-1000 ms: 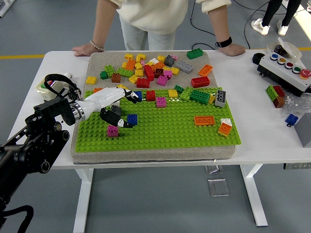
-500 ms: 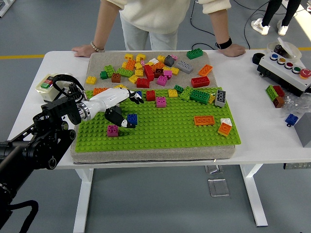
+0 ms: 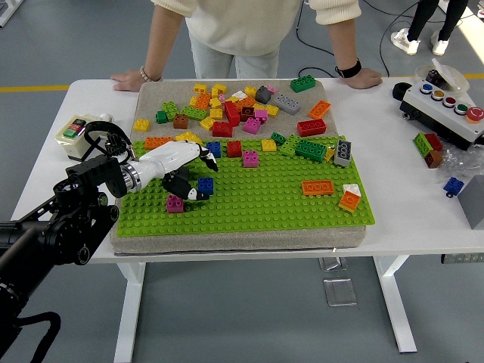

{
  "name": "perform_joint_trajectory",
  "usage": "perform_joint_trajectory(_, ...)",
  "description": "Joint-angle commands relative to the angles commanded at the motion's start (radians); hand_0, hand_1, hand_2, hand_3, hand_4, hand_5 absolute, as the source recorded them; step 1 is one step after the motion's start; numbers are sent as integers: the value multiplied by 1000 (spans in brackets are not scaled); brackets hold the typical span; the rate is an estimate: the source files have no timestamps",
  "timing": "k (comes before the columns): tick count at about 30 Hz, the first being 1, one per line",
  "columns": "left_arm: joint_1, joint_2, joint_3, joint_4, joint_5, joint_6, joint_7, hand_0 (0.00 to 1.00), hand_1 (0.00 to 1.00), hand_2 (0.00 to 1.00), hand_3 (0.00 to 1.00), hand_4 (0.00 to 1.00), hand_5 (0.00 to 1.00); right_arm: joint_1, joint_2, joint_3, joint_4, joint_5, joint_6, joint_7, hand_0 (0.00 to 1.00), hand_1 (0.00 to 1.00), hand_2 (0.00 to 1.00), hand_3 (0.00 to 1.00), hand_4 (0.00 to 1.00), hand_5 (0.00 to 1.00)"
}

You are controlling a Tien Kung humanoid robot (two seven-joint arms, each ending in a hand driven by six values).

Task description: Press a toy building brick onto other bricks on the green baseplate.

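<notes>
The green baseplate (image 3: 265, 204) lies on a beige mat in the middle of the table. A blue brick (image 3: 206, 186) stands on its left part, with a magenta brick (image 3: 175, 203) just to its left. My left hand (image 3: 198, 180), white with black fingers, reaches in from the left. Its thumb curls against the blue brick's near-left side and another finger reaches behind the brick. A row of mixed bricks (image 3: 302, 147) stands along the plate's far edge. Two orange bricks (image 3: 318, 187) sit at the plate's right.
Loose bricks (image 3: 227, 106) lie piled on the mat behind the plate. A person stands at the far side, one hand (image 3: 132, 77) and the other hand (image 3: 363, 76) flat on the table. A button box (image 3: 442, 102) and spare bricks (image 3: 429, 145) are at the right; a small switch box (image 3: 76, 132) is at the left.
My left forearm has shifted slightly down and to the right. The hand stays at the blue brick, which has not moved. The person has hardly moved.
</notes>
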Motion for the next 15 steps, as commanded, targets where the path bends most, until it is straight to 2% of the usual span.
perform_joint_trajectory(15, -6, -4, 15, 28, 0, 10, -1, 900, 741, 654, 642, 889, 165, -1, 2, -4, 0, -2, 4, 0, 727, 661, 706, 588, 916, 499)
